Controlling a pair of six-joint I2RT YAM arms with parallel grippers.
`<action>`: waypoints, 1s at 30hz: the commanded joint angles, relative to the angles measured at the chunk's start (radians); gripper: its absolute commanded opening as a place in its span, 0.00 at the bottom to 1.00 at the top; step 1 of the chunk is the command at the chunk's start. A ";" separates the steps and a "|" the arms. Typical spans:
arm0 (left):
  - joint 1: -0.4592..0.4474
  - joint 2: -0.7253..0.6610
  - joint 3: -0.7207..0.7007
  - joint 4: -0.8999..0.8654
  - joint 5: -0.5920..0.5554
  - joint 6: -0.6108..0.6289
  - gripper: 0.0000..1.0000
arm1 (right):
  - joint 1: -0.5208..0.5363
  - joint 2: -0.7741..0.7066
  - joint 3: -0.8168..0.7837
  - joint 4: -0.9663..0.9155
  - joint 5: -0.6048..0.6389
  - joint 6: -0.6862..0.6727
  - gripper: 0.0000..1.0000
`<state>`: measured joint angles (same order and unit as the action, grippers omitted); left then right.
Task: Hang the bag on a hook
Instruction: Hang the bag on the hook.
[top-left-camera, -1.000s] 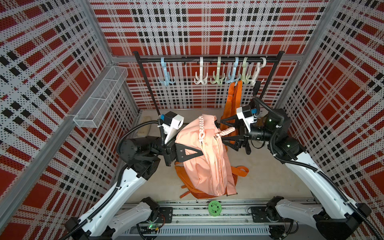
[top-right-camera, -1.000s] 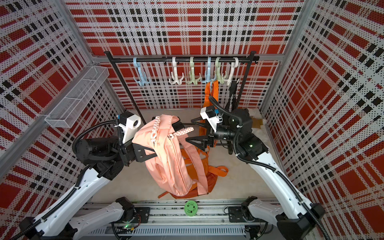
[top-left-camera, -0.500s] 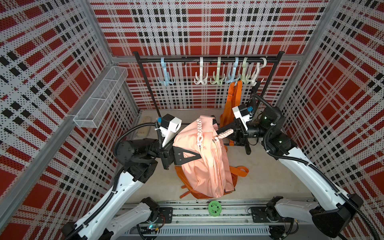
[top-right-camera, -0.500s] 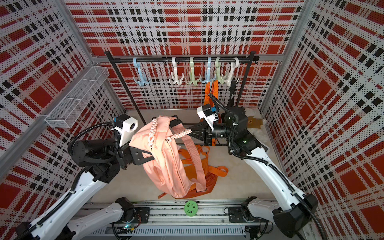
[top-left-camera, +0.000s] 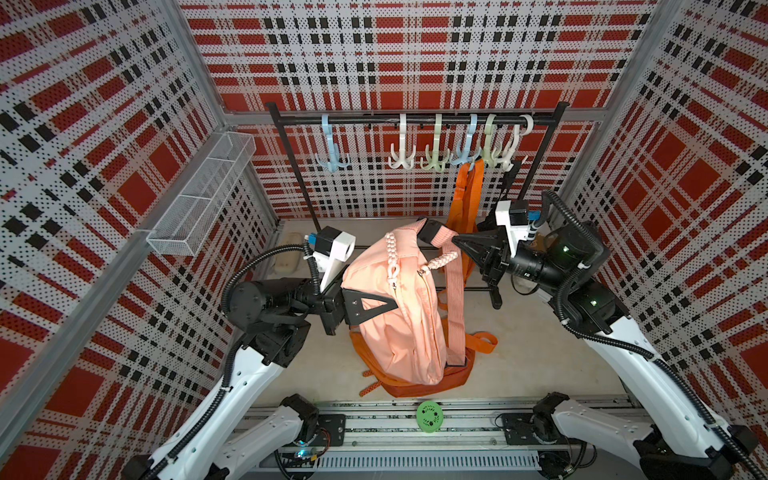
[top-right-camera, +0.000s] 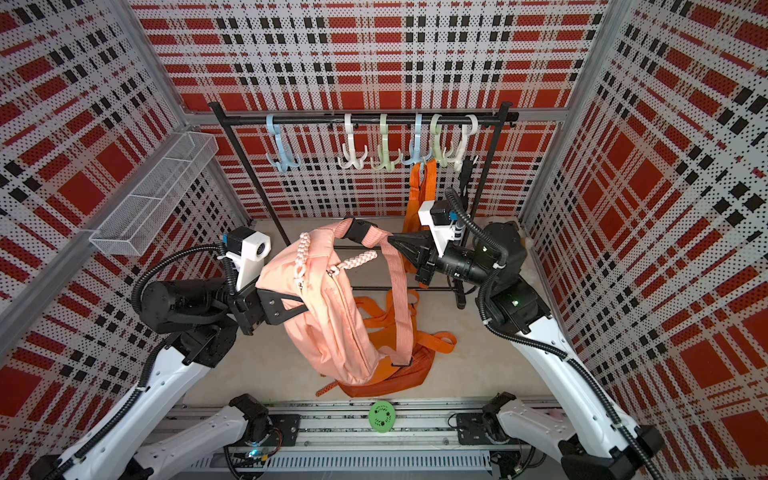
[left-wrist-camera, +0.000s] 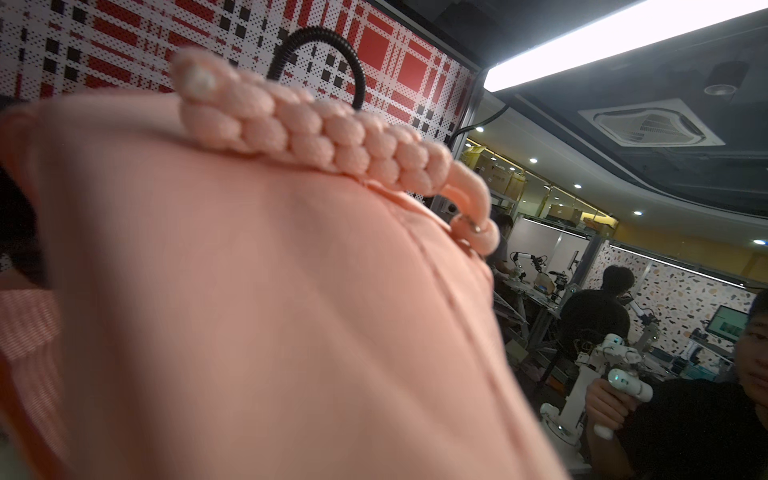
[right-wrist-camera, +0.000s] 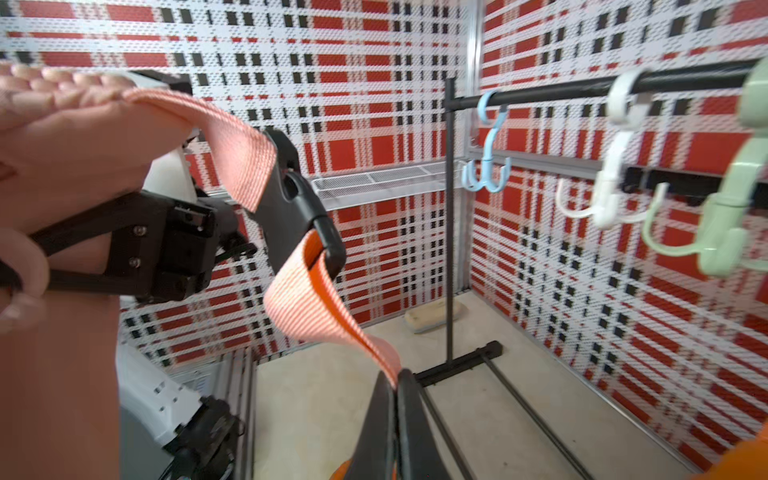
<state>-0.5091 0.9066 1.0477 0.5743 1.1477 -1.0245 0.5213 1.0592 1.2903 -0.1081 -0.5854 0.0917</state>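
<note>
Plaid walls (top-left-camera: 374, 50) enclose the rack (top-left-camera: 415, 119); left gripper (top-left-camera: 390, 301) clamps the bag (top-left-camera: 399, 324), right gripper (right-wrist-camera: 395, 384) pinches the strap (right-wrist-camera: 320, 307) thinly, so it could slip.

wire basket (top-left-camera: 199, 197): left wall | green disc (top-left-camera: 430, 414): front rail
</note>
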 joint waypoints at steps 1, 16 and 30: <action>0.024 0.037 -0.001 -0.030 -0.064 0.045 0.00 | -0.003 -0.006 -0.006 0.023 0.189 -0.045 0.00; -0.001 0.296 0.204 -0.151 -0.206 0.323 0.00 | -0.006 0.312 0.323 0.021 0.580 -0.153 0.00; 0.025 0.481 0.384 -0.210 -0.214 0.377 0.00 | -0.024 0.514 0.517 0.063 0.641 -0.195 0.00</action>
<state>-0.4923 1.3785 1.3842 0.3511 0.9348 -0.6594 0.5022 1.5612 1.7573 -0.0998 0.0391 -0.0757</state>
